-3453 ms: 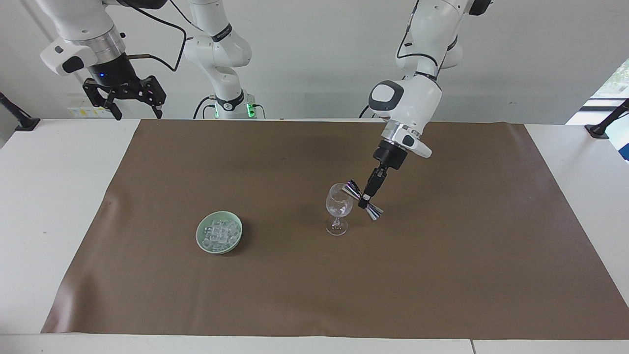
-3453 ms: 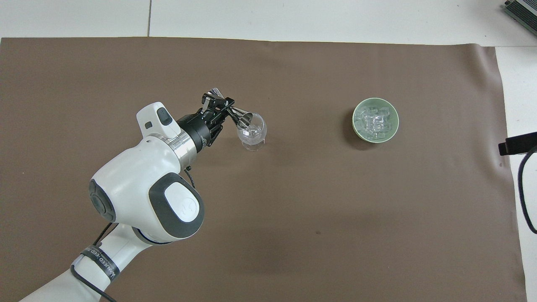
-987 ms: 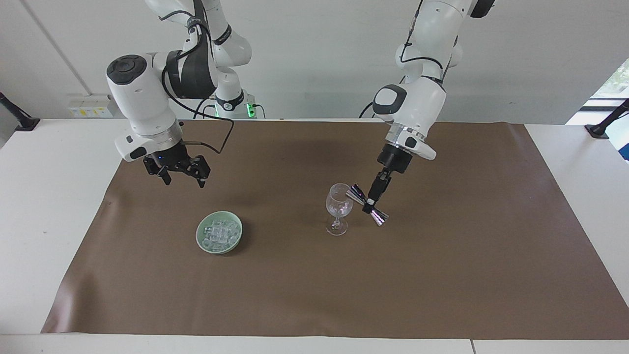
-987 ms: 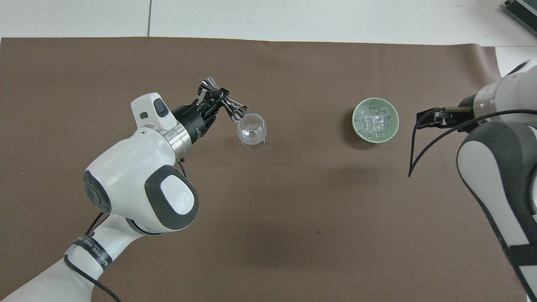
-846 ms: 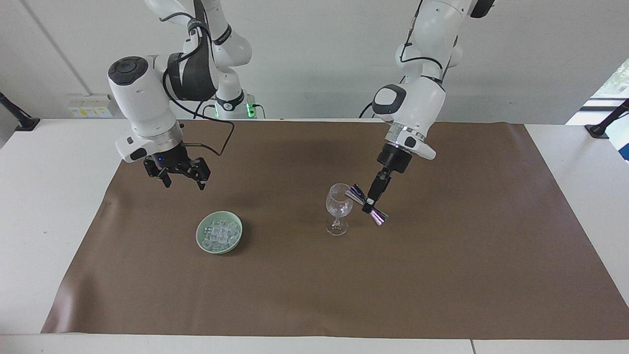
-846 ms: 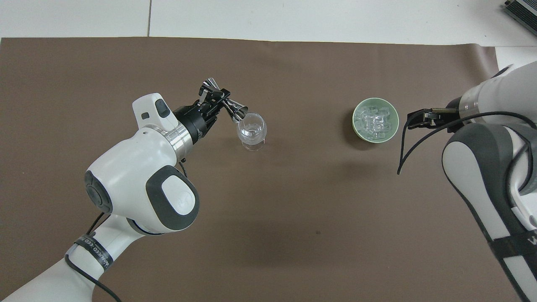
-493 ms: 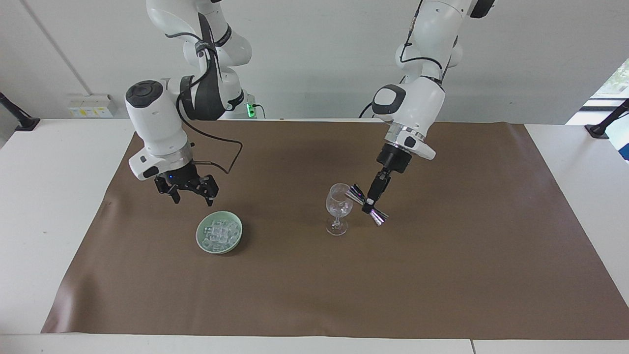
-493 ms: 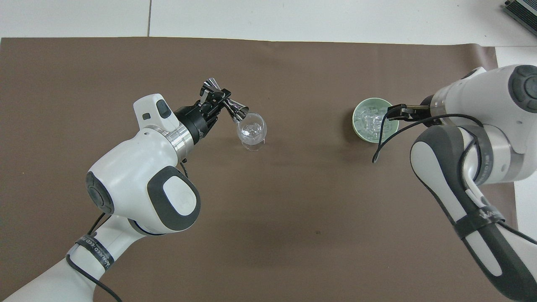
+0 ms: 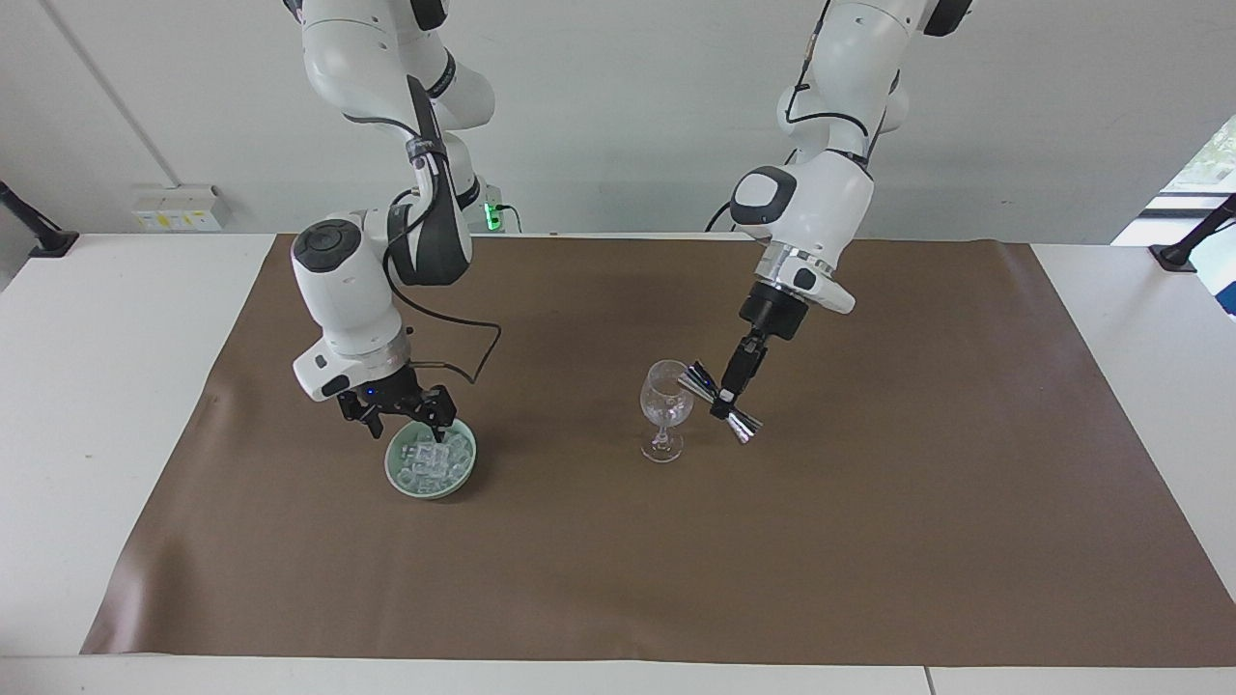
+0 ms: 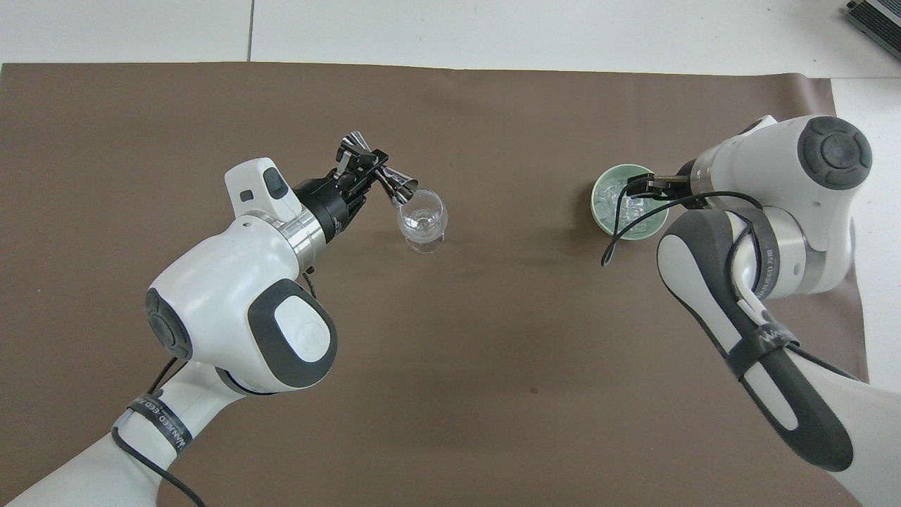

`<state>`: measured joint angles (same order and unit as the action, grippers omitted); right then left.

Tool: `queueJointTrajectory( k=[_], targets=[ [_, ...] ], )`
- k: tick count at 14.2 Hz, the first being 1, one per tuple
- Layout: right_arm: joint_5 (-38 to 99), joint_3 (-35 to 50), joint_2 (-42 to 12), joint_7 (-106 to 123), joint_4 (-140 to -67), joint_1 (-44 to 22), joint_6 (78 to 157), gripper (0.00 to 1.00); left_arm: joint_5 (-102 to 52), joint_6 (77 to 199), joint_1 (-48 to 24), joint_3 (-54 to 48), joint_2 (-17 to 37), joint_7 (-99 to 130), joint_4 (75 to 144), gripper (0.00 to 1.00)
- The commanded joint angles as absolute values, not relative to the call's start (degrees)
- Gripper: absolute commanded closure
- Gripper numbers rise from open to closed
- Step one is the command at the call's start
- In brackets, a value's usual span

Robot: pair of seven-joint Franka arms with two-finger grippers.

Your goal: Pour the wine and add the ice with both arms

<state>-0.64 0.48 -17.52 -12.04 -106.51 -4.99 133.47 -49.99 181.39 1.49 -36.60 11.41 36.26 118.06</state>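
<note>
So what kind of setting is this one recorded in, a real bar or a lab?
Most likely a robotics lab staged as a bar: a bare white wall, a brown paper sheet over a white table, and only three props, a stemmed glass, a steel jigger and a pale green dish of ice.

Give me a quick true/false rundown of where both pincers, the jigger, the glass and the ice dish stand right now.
1. The left pincer is shut on the metal jigger. True.
2. The jigger lies flat on the brown mat. False: it is held tilted in the air beside the rim of the stemmed glass.
3. The right pincer is open over the pale green dish of ice. True.
4. The stemmed glass has tipped over. False: it stands upright on the brown mat.
5. The right pincer already carries an ice cube. False: nothing shows between its fingers.
</note>
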Motion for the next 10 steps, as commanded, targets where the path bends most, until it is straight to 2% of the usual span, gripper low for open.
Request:
queueJointTrajectory(
  k=[1,4,7,10],
  targets=[
    [-0.53,0.35,-18.90,-13.80,-105.65,-5.45,134.65,0.00,-48.96,183.25,0.53,-36.12,12.13,36.04,117.77,1.00],
    [-0.53,0.35,-18.98,-13.71,-105.64,-5.45,134.65,0.01,-48.96,183.25,0.53,-36.12,12.04,36.04,117.77,1.00],
    [-0.53,0.44,-19.34,-13.89,-105.64,-5.45,134.91,0.14,-48.96,183.25,0.53,-36.12,12.13,35.95,117.77,1.00],
    [-0.53,0.35,-19.86,-13.97,-105.64,-5.54,135.70,0.14,-48.08,183.60,0.44,-36.12,12.13,35.95,117.77,1.00]
  ],
)
